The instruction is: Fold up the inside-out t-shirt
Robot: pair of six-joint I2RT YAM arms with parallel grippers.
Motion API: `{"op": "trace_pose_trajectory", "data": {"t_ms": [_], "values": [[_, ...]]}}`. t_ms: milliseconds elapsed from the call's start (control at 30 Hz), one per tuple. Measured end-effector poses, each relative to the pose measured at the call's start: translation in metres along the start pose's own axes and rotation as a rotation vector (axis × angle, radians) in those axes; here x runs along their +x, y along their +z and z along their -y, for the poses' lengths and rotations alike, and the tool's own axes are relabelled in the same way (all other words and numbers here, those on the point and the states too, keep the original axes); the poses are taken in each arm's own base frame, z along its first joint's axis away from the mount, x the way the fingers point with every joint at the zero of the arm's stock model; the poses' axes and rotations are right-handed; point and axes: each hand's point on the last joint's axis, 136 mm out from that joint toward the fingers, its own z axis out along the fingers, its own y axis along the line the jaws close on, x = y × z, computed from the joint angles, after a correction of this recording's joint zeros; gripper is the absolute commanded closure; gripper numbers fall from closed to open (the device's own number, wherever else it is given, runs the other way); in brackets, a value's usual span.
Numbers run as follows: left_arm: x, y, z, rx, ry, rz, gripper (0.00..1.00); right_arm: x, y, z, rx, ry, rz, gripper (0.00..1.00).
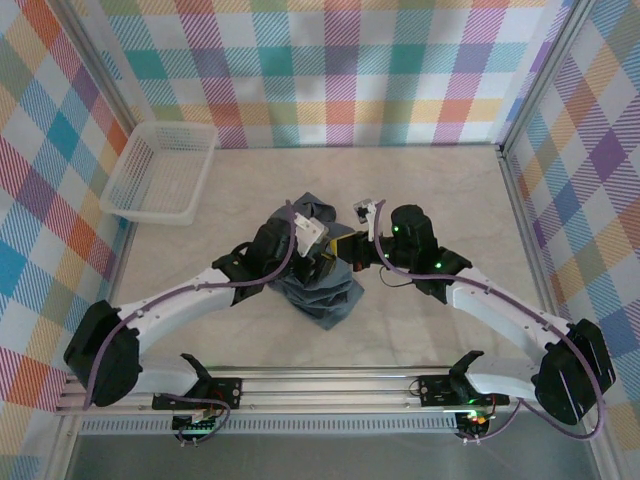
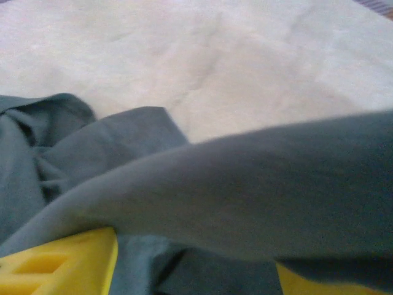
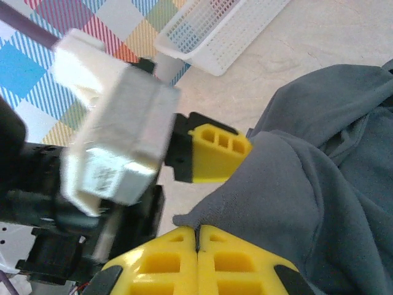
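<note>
Pale beige marbled table (image 1: 430,180), matte and faintly creased, boxed in on three sides by pastel plaid walls (image 1: 340,60). Along the near edge, an aluminium rail (image 1: 330,385) carrying both arm bases. At far left, close to the wall, a white plastic lattice basket (image 1: 160,172). Mid-table, heaped between the arms, a crumpled slate blue-grey cotton t-shirt (image 1: 325,295). Left hand (image 2: 196,270) spread open, yellow fingers well apart, cloth draped across the gap. Right hand (image 3: 196,236) pressed fully shut, seemingly pinching a fabric edge at its tips.
</note>
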Motion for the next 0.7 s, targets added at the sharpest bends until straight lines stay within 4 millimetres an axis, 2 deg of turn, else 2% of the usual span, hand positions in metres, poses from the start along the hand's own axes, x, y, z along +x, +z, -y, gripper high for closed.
{"op": "trace_pose_trajectory", "data": {"t_ms": [300,367,400,500,533,700], "values": [[-0.004,0.007,-0.043,-0.247,-0.131,0.044,0.35,0.0,0.004,0.002,0.0,0.034,-0.01,1.0],[-0.004,0.005,-0.049,-0.284,-0.166,0.05,0.44,0.001,0.005,0.003,0.001,0.04,-0.013,1.0],[-0.005,0.004,-0.05,-0.296,-0.179,0.055,0.51,0.002,0.005,0.003,0.002,0.041,-0.014,1.0],[-0.007,0.003,-0.052,-0.309,-0.207,0.064,0.9,0.004,0.005,0.007,0.023,0.049,-0.02,1.0],[-0.007,0.003,-0.052,-0.305,-0.214,0.065,0.99,0.004,0.005,0.01,0.036,0.053,-0.021,1.0],[-0.004,0.0,-0.048,-0.233,-0.23,0.034,1.0,-0.001,-0.005,0.036,0.137,0.105,-0.003,1.0]]}}
